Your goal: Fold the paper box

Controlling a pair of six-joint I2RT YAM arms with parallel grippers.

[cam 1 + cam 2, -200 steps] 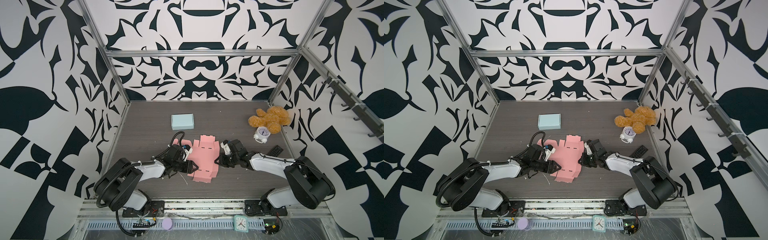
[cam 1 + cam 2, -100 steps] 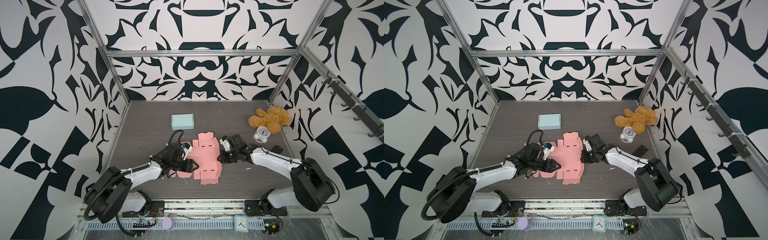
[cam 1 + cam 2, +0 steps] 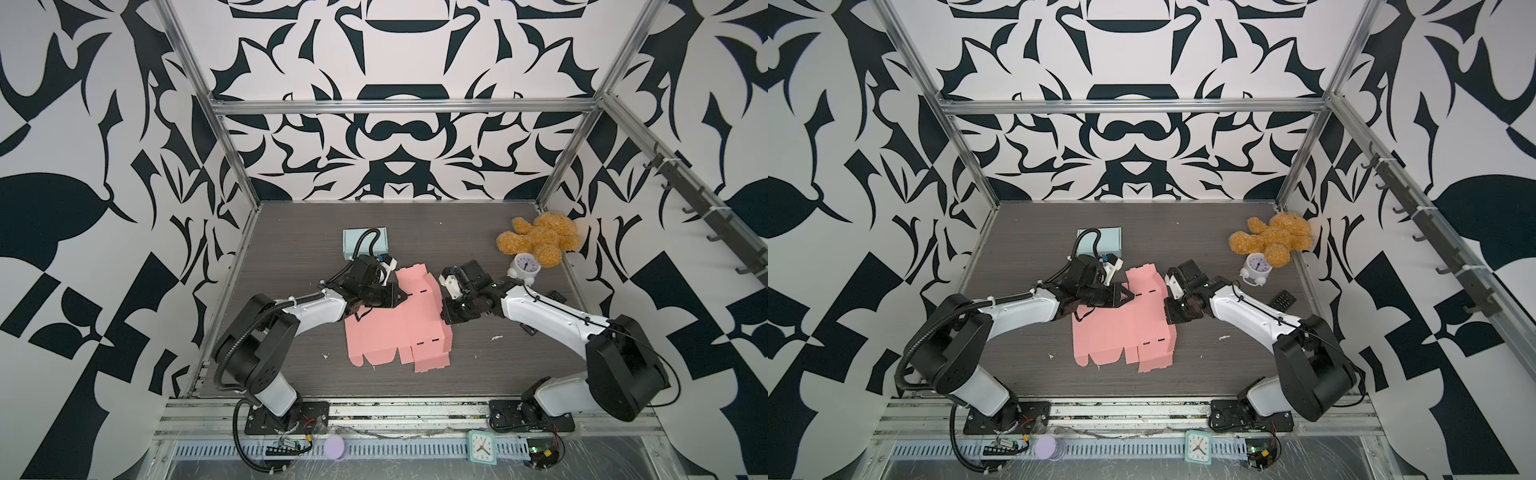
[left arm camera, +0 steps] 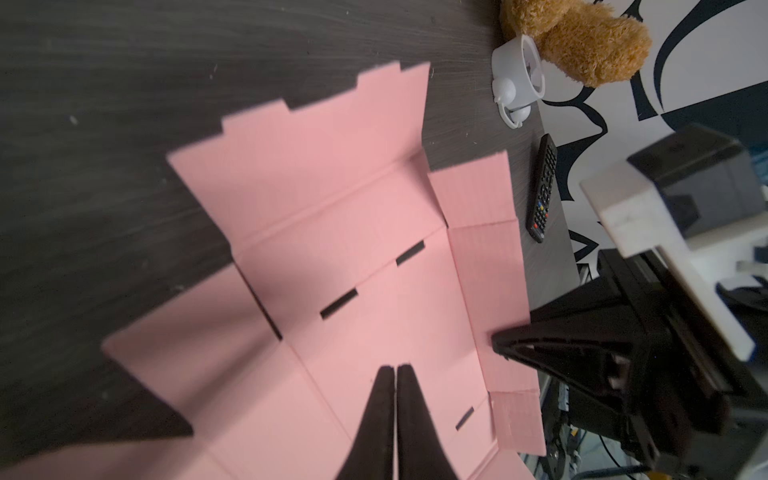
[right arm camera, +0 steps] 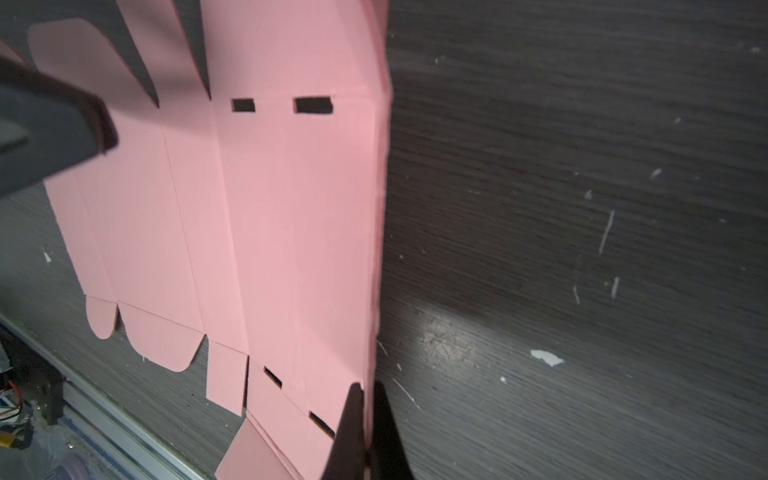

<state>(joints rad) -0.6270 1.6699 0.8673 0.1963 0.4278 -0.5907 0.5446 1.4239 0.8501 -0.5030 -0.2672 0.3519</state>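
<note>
Paper box: pink die-cut sheet, mostly flat, w/ creased panels, slot cut-outs and rounded tabs at near edge. Lies mid table, btwn both arms. Edge flap on R side stands up; right gripper pinched tight on it. Left gripper: jaws together, nothing btwn, tips over sheet's far-L part.

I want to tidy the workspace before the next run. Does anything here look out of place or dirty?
Small white scraps lie scattered on the dark table around the pink paper box; they look like litter. I see no tear in the box and nothing spilled.
</note>
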